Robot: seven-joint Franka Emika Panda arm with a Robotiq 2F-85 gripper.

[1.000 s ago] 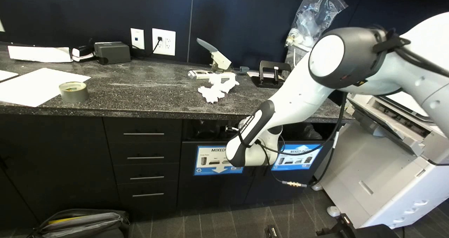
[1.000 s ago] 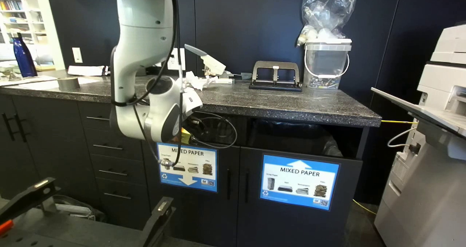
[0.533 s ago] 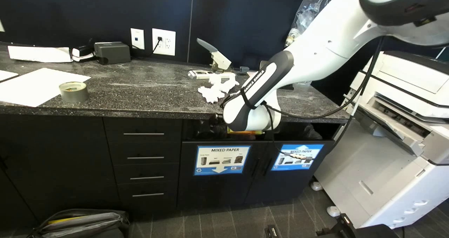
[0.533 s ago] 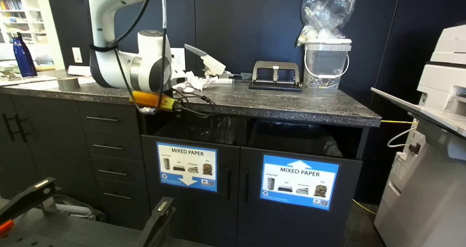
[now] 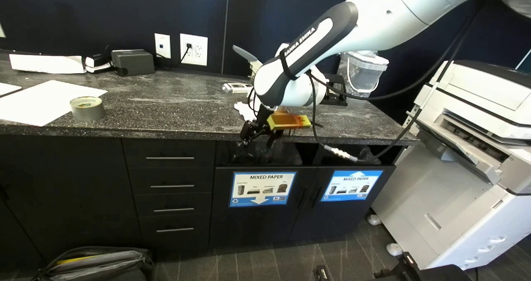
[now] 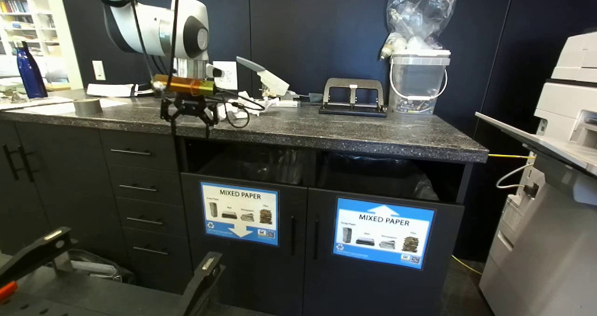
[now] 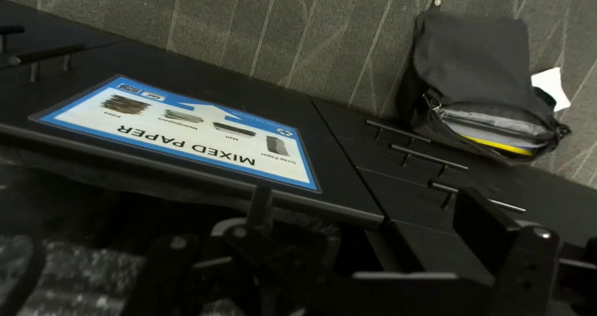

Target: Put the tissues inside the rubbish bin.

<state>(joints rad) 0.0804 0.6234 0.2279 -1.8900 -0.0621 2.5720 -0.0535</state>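
tissues (image 5: pixel 245 110) on the tabletop (image 5: pixel 174 107), with the released claw (image 6: pixel 190 128) near its front edge

the tissues, white and crumpled, lie as a loose cluster on the dark, speckled tabletop; in an exterior view the arm (image 5: pixel 381 20) conceals part of them. just behind the cluster stands a grey-and-white device (image 6: pixel 275 84), its upper part tilted. the claw points downward beneath an orange-and-yellow part (image 6: pixel 184 85) of the arm, and its two fingers (image 7: pixel 478 225) are spread well apart. in the wrist view, the upper corner of a black door (image 6: pixel 252 269) shows between the fingers, beside an opening below the tabletop. that opening, seen in both exterior views, contains a rubbish bin (image 6: pixel 287 164) with a dark, glossy lining. on the door is a sign (image 6: pixel 240 213) reading "mixed paper", its arrow directed down; the sign appears inverted in the wrist view. to the right in an exterior view, a similar opening shows further dark lining (image 6: pixel 424 188) above another sign (image 6: pixel 383 232), whose arrow is directed up. also on the tabletop: a roll of tape (image 5: pixel 87 109) at the edge of a white sheet (image 5: pixel 49 100), a hole punch (image 6: pixel 353 97), and a lidded bucket (image 6: pixel 415 80) with a clear bag (image 6: pixel 426 15) above it. a wall outlet (image 5: pixel 199 51) with a black plug is set into the dark panelling (image 5: pixel 116 15) behind. a printer (image 5: pixel 460 206) stands at the end of the tabletop. on the floor (image 7: pixel 280 27) lies a dark bag (image 7: pixel 471 64), open along one edge.
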